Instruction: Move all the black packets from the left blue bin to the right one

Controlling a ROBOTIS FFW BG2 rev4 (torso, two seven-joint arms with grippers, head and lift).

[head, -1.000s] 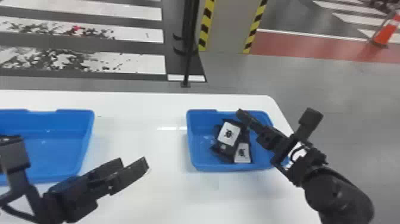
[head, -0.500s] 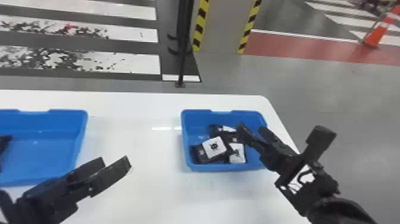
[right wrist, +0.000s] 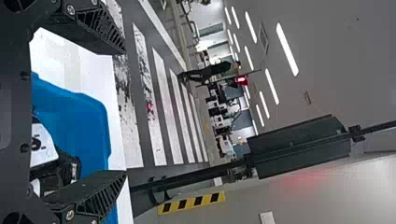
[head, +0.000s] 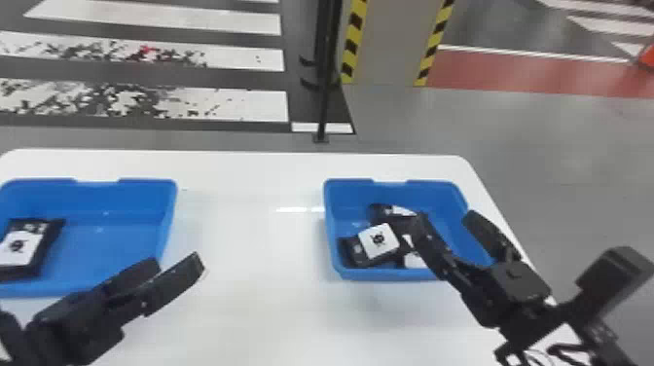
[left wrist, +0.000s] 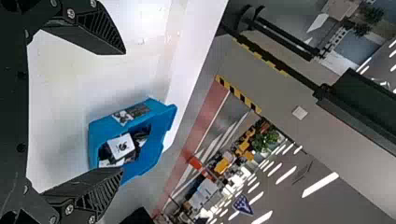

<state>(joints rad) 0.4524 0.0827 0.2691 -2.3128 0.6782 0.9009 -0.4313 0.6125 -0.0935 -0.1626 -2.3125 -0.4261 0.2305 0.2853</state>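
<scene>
Left hand (head: 176, 262), right hand (head: 445, 218) open

White desk (head: 253, 311); blk pole (head: 323, 73) behind it, nr grey pillar (head: 391, 44) w/ ylw/blk edges. Zebra xing (head: 233, 22) on floor. Orange thing (head: 647, 57), head view R edge, prob cone.

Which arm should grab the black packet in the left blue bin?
Probably the left. The open, empty left gripper is near the left blue bin, closer to the black packet with the white label. The right gripper is at the right blue bin.
</scene>
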